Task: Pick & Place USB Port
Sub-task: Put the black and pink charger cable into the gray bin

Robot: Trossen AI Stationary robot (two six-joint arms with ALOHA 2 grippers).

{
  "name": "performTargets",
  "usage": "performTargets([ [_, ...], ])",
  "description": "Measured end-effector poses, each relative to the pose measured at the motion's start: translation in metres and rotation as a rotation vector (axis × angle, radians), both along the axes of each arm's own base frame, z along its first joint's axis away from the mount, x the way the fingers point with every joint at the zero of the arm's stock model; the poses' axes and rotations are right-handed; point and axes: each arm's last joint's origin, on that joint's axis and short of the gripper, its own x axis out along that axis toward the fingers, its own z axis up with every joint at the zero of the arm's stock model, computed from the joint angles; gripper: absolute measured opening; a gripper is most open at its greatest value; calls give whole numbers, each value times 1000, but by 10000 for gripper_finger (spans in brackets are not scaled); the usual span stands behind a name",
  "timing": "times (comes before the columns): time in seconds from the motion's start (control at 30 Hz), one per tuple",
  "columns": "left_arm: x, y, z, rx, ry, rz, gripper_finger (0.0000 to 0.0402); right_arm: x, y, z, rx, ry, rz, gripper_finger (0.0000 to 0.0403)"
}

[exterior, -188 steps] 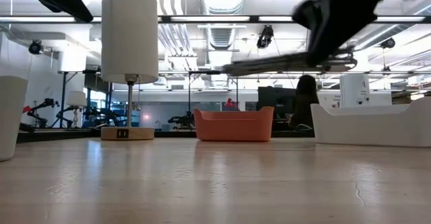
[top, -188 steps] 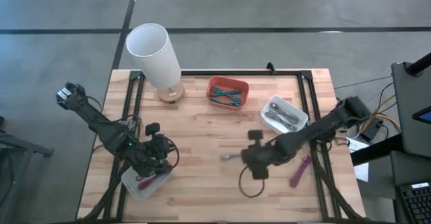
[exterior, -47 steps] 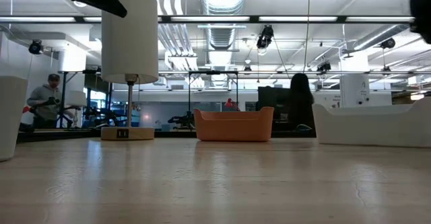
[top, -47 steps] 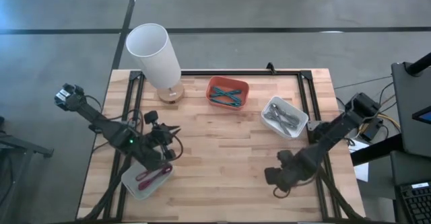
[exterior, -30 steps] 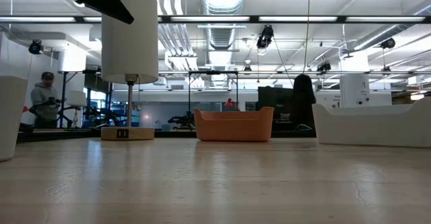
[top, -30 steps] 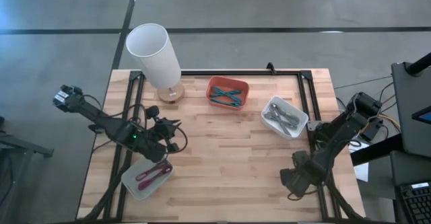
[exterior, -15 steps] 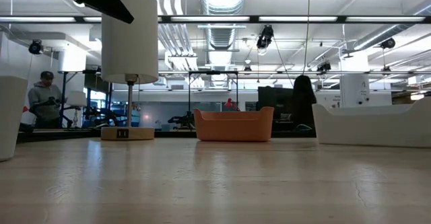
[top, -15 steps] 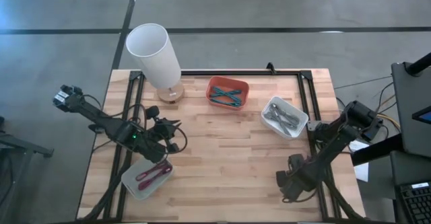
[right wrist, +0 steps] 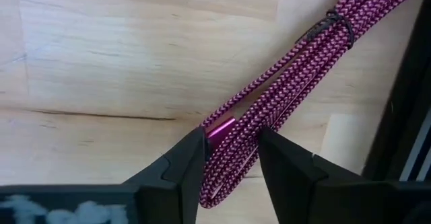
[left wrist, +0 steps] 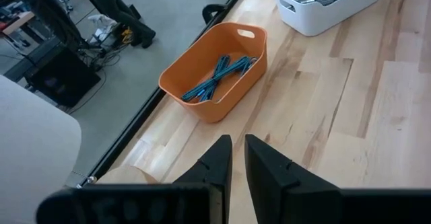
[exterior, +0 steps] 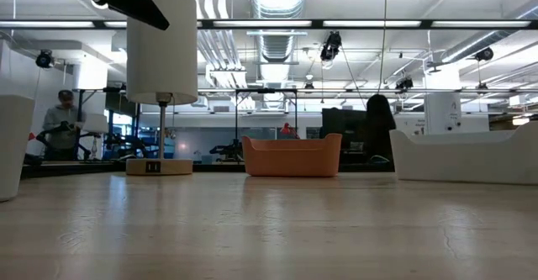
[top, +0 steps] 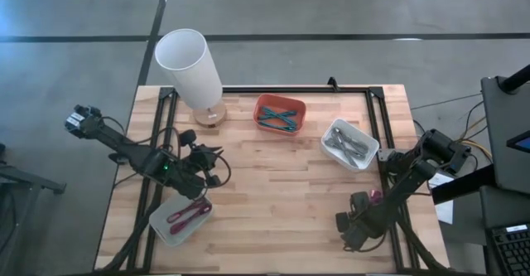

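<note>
Wood planking fills your table (top: 273,193), with the lamp (top: 192,67) at about eleven o'clock, the orange bin (top: 280,113) of teal cables at twelve, the white bin (top: 349,142) of grey cables near two, and a white tray (top: 180,219) holding magenta cables at eight.

Your target, the coiled magenta USB cable (right wrist: 283,99), lies on the wood at roughly four o'clock, just beside the black table frame (right wrist: 411,116). Your right gripper (right wrist: 232,158) is low over it, fingers spread either side of the cable's metallic plug end, not yet pinching. Watch two things. You are catching the coil near one end, so I judge the rest may hang, swing or unwind once lifted. The frame is also close by; a drift toward it could jam a finger against the bar, or nudge the cable under it. Should the jaws close off-centre, the braided strands may squirt out sideways.

Your left gripper (left wrist: 236,158) hangs above the table at nine o'clock, fingers nearly together with a thin gap, holding nothing.
</note>
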Motion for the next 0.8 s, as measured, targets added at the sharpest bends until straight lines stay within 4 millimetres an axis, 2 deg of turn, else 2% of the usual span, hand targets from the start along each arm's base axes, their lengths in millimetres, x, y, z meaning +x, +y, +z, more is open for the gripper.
performTargets([
  [0.33, 0, 0, 0, 2, 1, 0, 46, 1, 0, 3, 21, -19, 84, 27],
  [0.43, 1, 0, 1, -4, -9, 0, 46, 1, 0, 8, 36, -42, 86, 14],
  [0.63, 5, -1, 4, 1, -36, -17, 46, 10, 1, 42, 17, -270, 110, 14],
  [0.8, 10, -4, 8, 32, -27, -95, 46, 21, 1, 76, -113, -548, 256, 14],
])
